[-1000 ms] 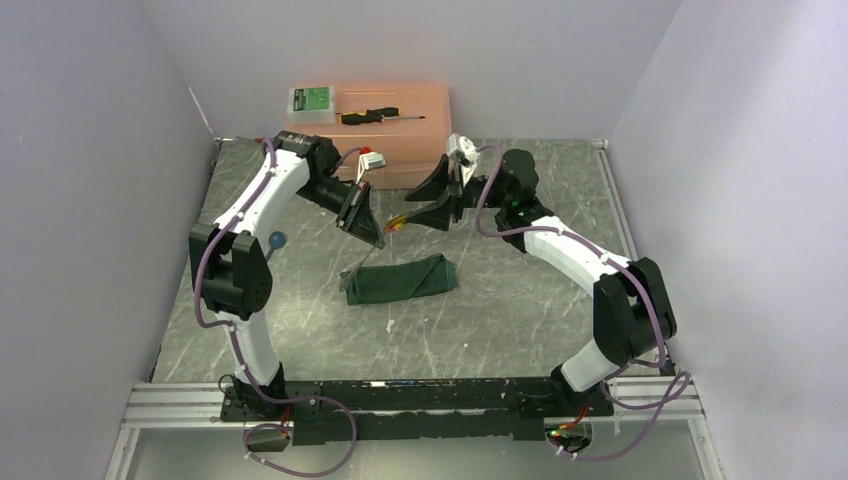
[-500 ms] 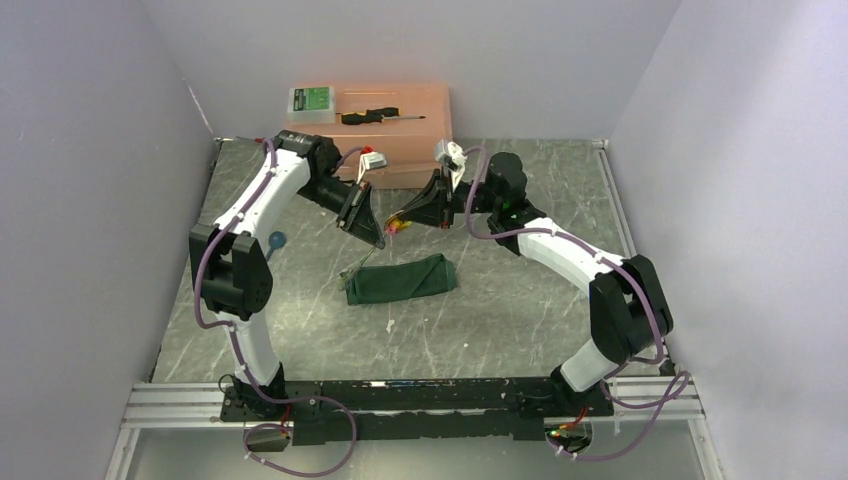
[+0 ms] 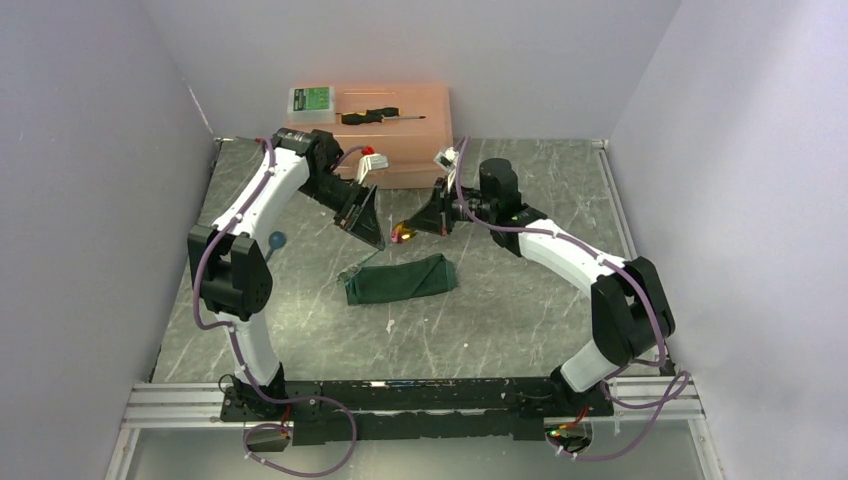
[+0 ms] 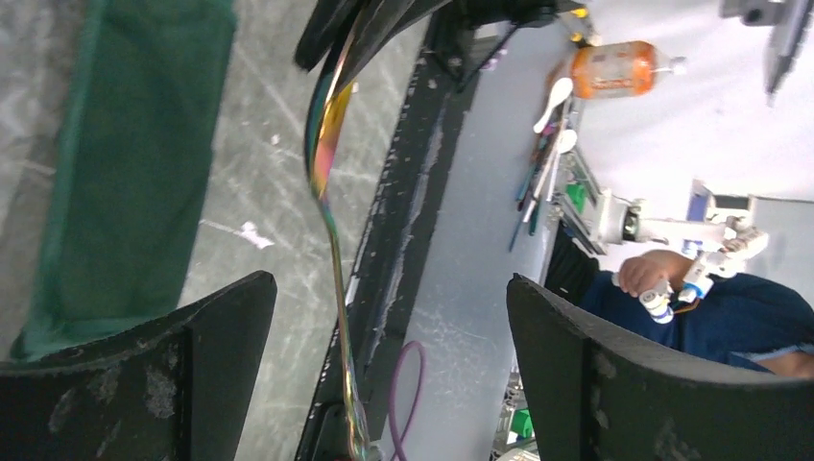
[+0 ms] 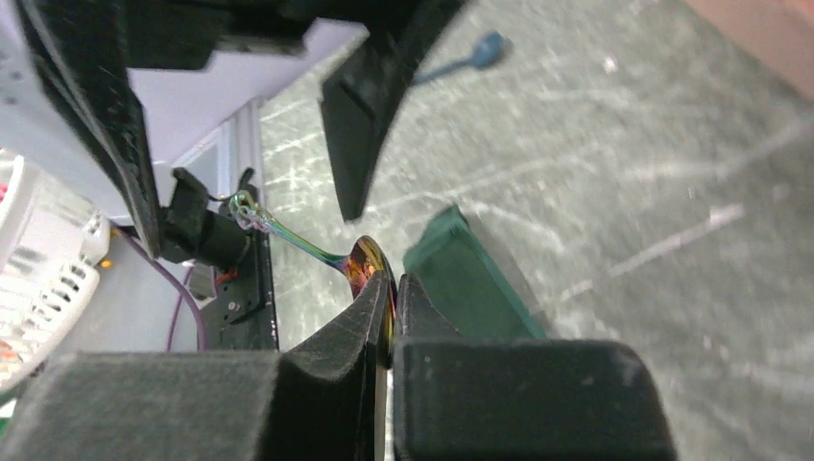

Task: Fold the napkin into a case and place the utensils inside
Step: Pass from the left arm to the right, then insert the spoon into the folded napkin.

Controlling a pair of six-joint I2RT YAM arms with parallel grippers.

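Scratched grey table (image 3: 520, 300); right gripper (image 3: 411, 228) pinches iridescent spoon (image 5: 363, 261) by bowl; left gripper (image 3: 374, 236) wide open around handle; napkin (image 3: 400, 278) beneath both.

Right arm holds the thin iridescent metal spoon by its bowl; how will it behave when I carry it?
Probably stiff: the thin iridescent metal spoon holds its curve with the handle unsupported. Likely slippery: the right fingers pinch only its glossy rounded bowl, so it may pivot. Seems light, but the long free handle could lever it loose on swings.
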